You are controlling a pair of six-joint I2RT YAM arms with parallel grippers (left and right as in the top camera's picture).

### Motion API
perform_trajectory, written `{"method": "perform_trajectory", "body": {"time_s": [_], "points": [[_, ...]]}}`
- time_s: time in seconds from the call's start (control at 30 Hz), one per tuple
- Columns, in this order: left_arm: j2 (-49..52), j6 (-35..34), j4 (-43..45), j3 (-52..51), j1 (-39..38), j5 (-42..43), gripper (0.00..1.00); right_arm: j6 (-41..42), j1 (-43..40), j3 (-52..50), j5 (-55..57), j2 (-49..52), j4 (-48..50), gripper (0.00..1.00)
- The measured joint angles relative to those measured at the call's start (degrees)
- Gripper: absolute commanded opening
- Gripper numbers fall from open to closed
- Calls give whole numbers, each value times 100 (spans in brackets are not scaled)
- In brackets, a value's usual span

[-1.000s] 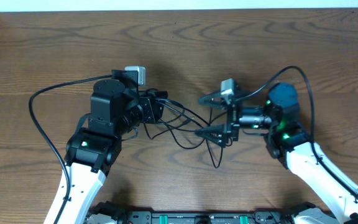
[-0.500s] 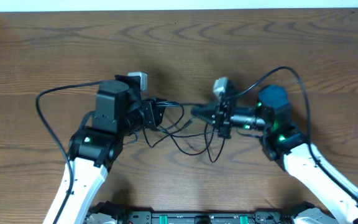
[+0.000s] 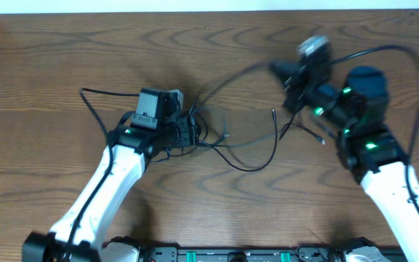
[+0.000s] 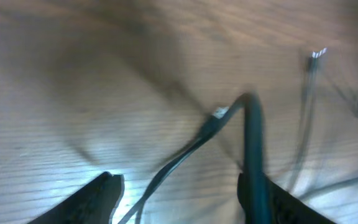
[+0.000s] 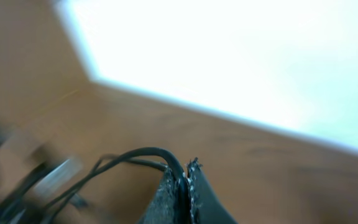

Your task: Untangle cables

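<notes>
While the right claw (image 5: 182, 186) is pinched tight on one of the thin black cables (image 5: 143, 151), the left claw (image 4: 182, 193) stands open with a cord running between its fingers. Loose loops lie on the brown wooden table (image 3: 49, 73) between both claws.

- Brown surface (image 3: 49, 58), striped all over with darker wavy wood lines.
- Thin black cables (image 4: 252, 137).
- White lower left arm (image 3: 100, 196), black higher up near the wrist.
- White lower right arm (image 3: 406, 196), black higher up, dotted with small green lights (image 3: 373, 145).
- Blue-green cap (image 3: 366, 78) on top of the right arm.
- Little grey camera box (image 3: 313, 46), blurry.
- Black left tool (image 4: 179, 199) and black right tool (image 5: 183, 193).
- Bright white strip (image 3: 209, 5) past the far edge of the surface.
</notes>
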Motion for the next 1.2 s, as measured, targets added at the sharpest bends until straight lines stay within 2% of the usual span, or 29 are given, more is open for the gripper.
{"method": "perform_trajectory", "body": {"time_s": [0.23, 0.27, 0.33, 0.43, 0.47, 0.7, 0.87, 1.1, 1.2], "points": [[398, -2, -4, 0, 0, -623, 76, -560, -76, 306, 2245, -122, -101, 1], [417, 0, -4, 0, 0, -730, 81, -691, -76, 306, 2516, -118, -103, 1], [424, 2, -2, 0, 0, -973, 84, -925, -74, 306, 2966, -116, -44, 1], [424, 0, 13, 0, -9, -1386, 98, -1283, -72, 304, 3504, -111, 326, 1], [424, -15, 2, 2, -15, -1523, 99, -1423, -79, 304, 3648, -107, 476, 1], [396, -140, -87, 181, -109, -2225, 98, -2013, -227, 345, 3836, -48, 619, 1], [374, -214, -20, 306, -186, -2284, 98, -2090, -284, 859, 3646, 50, 450, 1], [356, -743, 90, 490, -234, -2260, 98, -2096, -284, 1550, 3303, 61, 105, 1], [431, -1252, 68, 417, -208, -2085, 98, -1991, -387, 1722, 3515, 61, -601, 1]]}}
